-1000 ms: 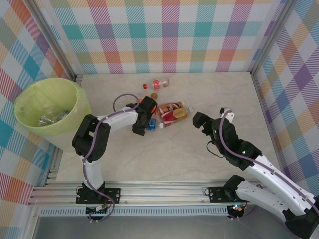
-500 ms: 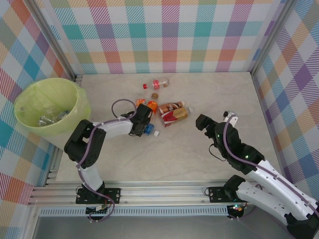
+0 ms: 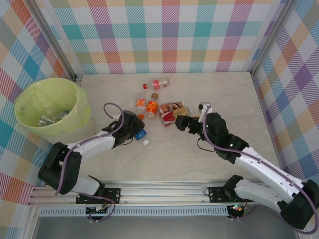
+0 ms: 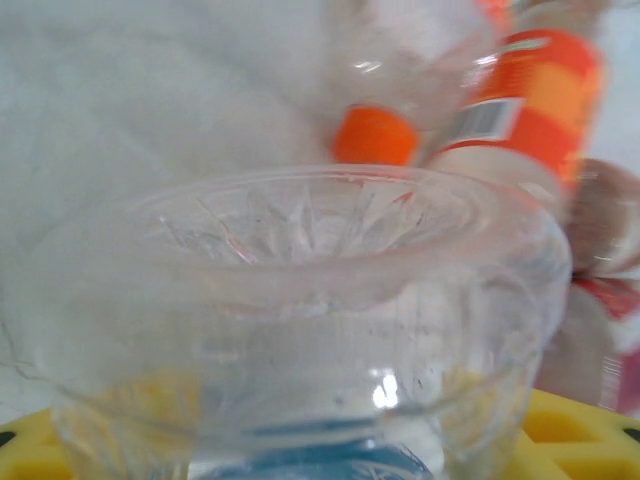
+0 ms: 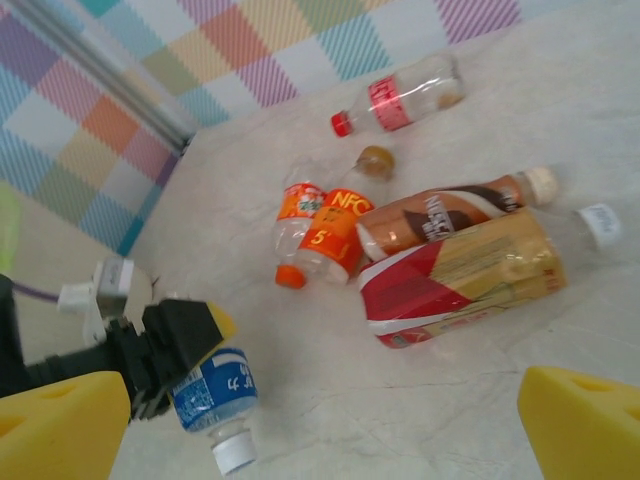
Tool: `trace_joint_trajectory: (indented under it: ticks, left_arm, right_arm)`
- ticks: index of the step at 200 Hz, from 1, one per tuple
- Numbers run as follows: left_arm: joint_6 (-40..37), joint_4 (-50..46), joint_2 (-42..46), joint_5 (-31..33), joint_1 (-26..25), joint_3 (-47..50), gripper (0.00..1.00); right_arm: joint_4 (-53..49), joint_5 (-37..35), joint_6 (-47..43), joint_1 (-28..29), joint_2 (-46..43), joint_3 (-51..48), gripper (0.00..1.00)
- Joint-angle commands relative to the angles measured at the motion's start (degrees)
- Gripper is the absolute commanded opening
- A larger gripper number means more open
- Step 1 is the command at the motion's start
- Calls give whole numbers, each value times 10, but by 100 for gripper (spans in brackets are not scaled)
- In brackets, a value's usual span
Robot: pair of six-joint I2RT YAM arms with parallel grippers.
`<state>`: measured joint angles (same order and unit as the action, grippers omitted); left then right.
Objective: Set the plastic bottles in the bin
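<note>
L pincer point(image 3: 133, 132) clamps blue-label bottle point(image 5: 215, 392); R pincer point(image 3: 180, 123) spread wide nr bottle pile point(image 5: 440, 250).

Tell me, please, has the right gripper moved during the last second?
Yes. The right gripper has moved left, toward the red-and-yellow bottle, which has stayed in its place.

Base of clear bottle point(image 4: 300, 300) very close and blurred, spanning lower and middle frame; star-moulded bottom towards lens, blue band at bottom edge. Yellow end effector pads point(image 4: 575, 435) in both lower corners, flanking it. Orange cap point(image 4: 372, 135) upper centre. Orange-labelled bottle point(image 4: 540, 100) with barcode upper right. Pale table point(image 4: 150, 90) upper left.
</note>
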<state>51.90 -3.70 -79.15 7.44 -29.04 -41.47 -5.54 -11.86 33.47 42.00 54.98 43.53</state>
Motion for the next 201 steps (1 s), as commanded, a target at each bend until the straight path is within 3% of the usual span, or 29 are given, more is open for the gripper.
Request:
trace_joint_trajectory:
  ticks: [1, 34, 91, 127, 163, 201]
  left_arm:
    - [-89, -22, 47, -13, 5, -32, 48]
    - [-135, -75, 86, -17, 11, -78, 47]
    - [-227, -185, 134, -12, 24, -199, 46]
    - [-304, -246, 141, 93, 24, -302, 47]
    - [-361, -241, 139, 139, 25, -370, 47]
    - [-426, -254, 118, 262, 28, -440, 47]
  right_arm:
    - [63, 75, -41, 3, 32, 32, 100]
    - [115, 101, -53, 11, 69, 43, 100]
    - [109, 85, -68, 21, 77, 48, 100]
    - [123, 67, -65, 22, 66, 35, 100]
    - [127, 57, -62, 22, 56, 29, 100]
    - [120, 47, -60, 22, 42, 22, 100]
